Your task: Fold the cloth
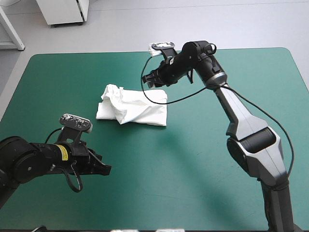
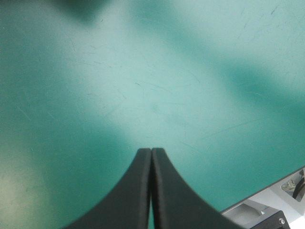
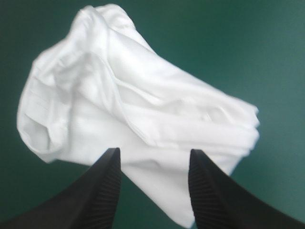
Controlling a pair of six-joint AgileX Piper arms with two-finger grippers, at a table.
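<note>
- End effector on the left is raised over the near left part of the worktop. On its wrist camera I see the black fingers pressed together into one pointed arch, with teal-green cover ahead of them.
- T-shirt, a white, loosely folded bundle, lies on the cover left of centre and toward the far side, well apart from that end effector.
- End effector on the right hovers just beyond the bundle's far right corner. My right wrist camera shows its fingers spread, with the T-shirt ahead of the gap.
</note>
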